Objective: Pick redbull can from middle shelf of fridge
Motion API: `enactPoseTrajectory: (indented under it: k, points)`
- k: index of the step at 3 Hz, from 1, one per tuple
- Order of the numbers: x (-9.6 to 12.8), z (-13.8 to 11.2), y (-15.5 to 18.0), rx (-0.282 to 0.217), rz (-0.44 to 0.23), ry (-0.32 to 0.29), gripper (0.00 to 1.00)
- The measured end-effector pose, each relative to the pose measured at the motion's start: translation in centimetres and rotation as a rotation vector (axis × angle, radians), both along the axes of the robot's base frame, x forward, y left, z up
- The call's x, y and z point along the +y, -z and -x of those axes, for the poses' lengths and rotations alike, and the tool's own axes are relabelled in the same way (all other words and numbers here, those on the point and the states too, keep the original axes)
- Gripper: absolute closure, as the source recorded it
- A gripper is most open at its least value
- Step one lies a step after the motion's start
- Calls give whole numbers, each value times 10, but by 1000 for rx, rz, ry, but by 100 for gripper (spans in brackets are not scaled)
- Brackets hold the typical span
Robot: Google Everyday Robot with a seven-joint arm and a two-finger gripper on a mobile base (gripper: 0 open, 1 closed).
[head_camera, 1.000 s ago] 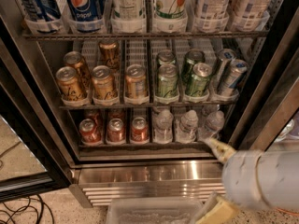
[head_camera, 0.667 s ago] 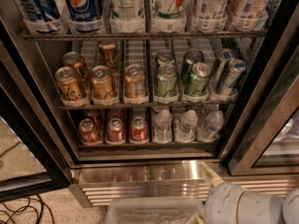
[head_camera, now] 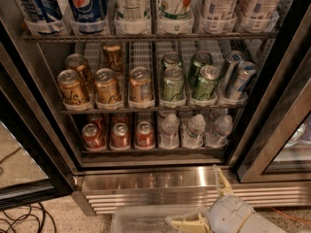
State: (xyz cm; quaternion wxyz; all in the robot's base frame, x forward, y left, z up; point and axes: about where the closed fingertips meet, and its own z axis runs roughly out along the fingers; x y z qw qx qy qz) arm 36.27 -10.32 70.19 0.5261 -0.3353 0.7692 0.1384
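The fridge [head_camera: 146, 181] stands open in front of me, steel with dark door frames. Its middle shelf [head_camera: 146, 109] is a wire rack holding gold cans [head_camera: 108, 85] on the left and green cans [head_camera: 173, 84] in the centre. Two slim silver-blue redbull cans [head_camera: 241, 79] stand in the rightmost lane, one behind the other. My gripper [head_camera: 201, 200] is low at the bottom of the view, in front of the fridge's steel base and well under the shelf. It is open and empty, with one beige finger [head_camera: 221, 178] pointing up and the other pointing left.
The top rack holds tall bottles, Pepsi [head_camera: 87, 6] among them. The bottom rack holds red cans [head_camera: 119, 135] and water bottles [head_camera: 194, 130]. A glass door [head_camera: 286, 130] stands at the right. A clear plastic bin [head_camera: 141, 222] is on the floor, with cables [head_camera: 14, 222] at the left.
My arm has dropped from the lower right towards the bottom centre, and the gripper now shows in front of the fridge base. The cans have not moved.
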Motion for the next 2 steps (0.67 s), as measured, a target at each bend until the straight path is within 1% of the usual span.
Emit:
enactPoseTrajectory:
  k: [1,2]
  points:
    - [-26,-15,-11,-96,-55,165,0]
    - [-52,-29,-29,-186,-54,295,0]
